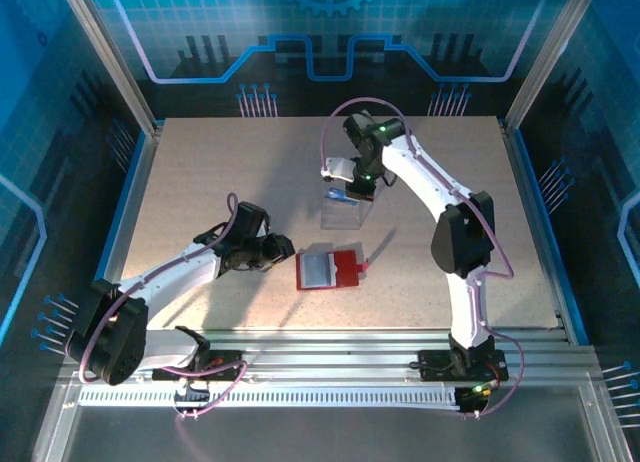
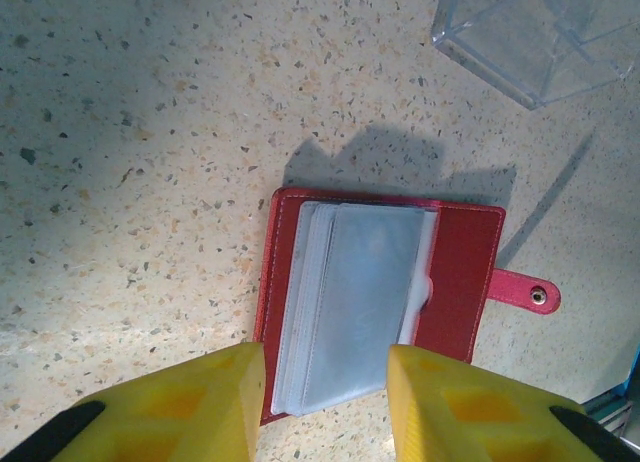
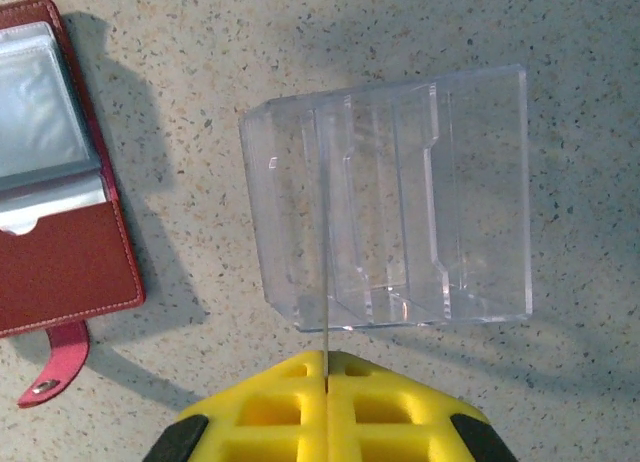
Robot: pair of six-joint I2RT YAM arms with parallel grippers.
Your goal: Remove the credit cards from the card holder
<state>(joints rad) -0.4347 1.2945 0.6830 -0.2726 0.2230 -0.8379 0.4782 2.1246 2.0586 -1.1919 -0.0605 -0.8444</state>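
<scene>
The red card holder (image 1: 328,269) (image 2: 460,272) (image 3: 60,272) lies open and flat on the table, greyish sleeves up and tab (image 2: 525,290) out to one side. My left gripper (image 1: 283,252) (image 2: 326,382) is open, its yellow fingers above the table just left of the card holder, clear of the sleeves. My right gripper (image 1: 350,190) (image 3: 326,357) is shut on one of the credit cards (image 1: 341,195) (image 3: 325,282), blue from above and edge-on in the right wrist view, held over a clear plastic box (image 3: 400,212).
The clear box (image 1: 345,214) (image 2: 545,32) with inner dividers stands on the speckled table (image 1: 200,182) just beyond the card holder. Metal rails run along the near edge, and frame posts and blue panels bound the sides.
</scene>
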